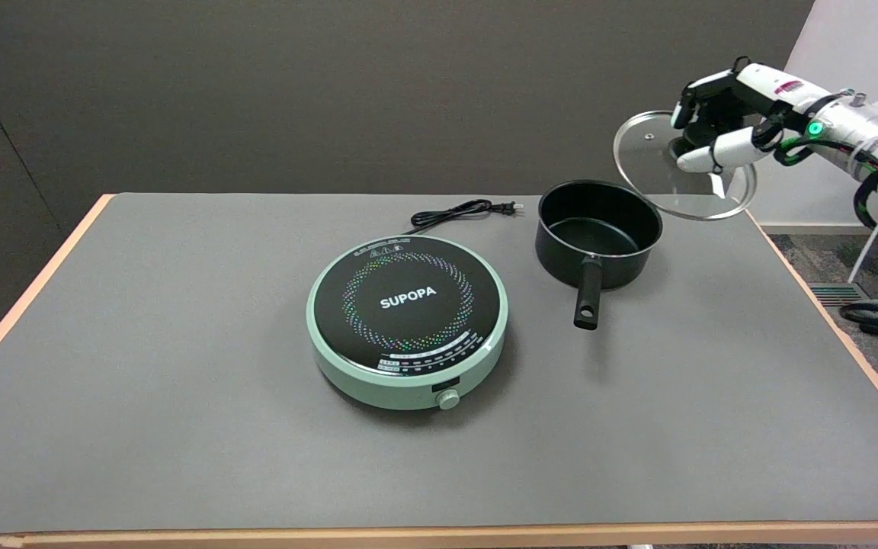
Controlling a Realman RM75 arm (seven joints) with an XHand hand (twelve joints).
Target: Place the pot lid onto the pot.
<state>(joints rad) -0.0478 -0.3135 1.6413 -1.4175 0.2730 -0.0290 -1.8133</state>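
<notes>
Glass pot lid held aloft by right hand, black pot below-left

We have a single head view, set above the near long edge of the grey rectangular table with pale wooden edging. It faces down and across toward the far edge and the dark wall behind. All but the near corners lie in frame at moderate range; the right arm enters beyond the far right corner.
</notes>
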